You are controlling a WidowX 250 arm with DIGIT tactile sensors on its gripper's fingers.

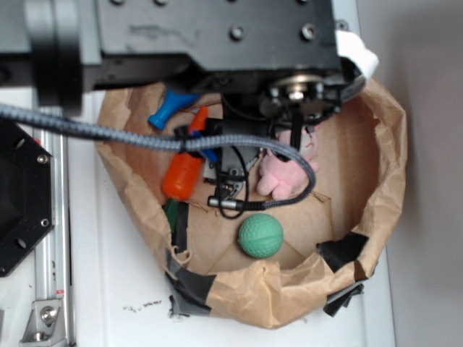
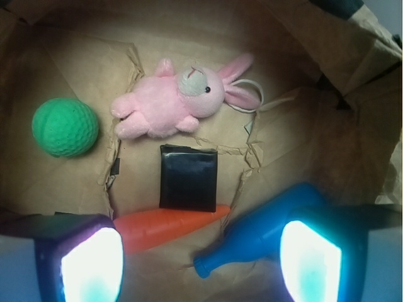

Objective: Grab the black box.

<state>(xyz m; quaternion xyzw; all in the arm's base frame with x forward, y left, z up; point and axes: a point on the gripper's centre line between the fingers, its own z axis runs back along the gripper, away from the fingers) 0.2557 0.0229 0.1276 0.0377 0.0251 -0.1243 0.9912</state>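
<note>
The black box (image 2: 187, 178) lies flat on the brown paper floor in the wrist view, just below a pink plush bunny (image 2: 173, 100) and touching the top of an orange carrot (image 2: 167, 228). My gripper (image 2: 200, 267) hangs above the floor with its two glowing fingers (image 2: 91, 267) wide apart and nothing between them; the box sits ahead of the gap. In the exterior view the arm hides the box, and the gripper (image 1: 230, 184) hovers over the middle of the paper bowl.
A green ball (image 2: 65, 128) (image 1: 260, 235) rests left of the bunny (image 1: 283, 173). A blue bottle (image 2: 264, 233) lies beside the right finger. The carrot (image 1: 184, 170) and blue bottle (image 1: 170, 108) lie at the bowl's left. Crumpled brown paper walls (image 1: 376, 188) ring everything.
</note>
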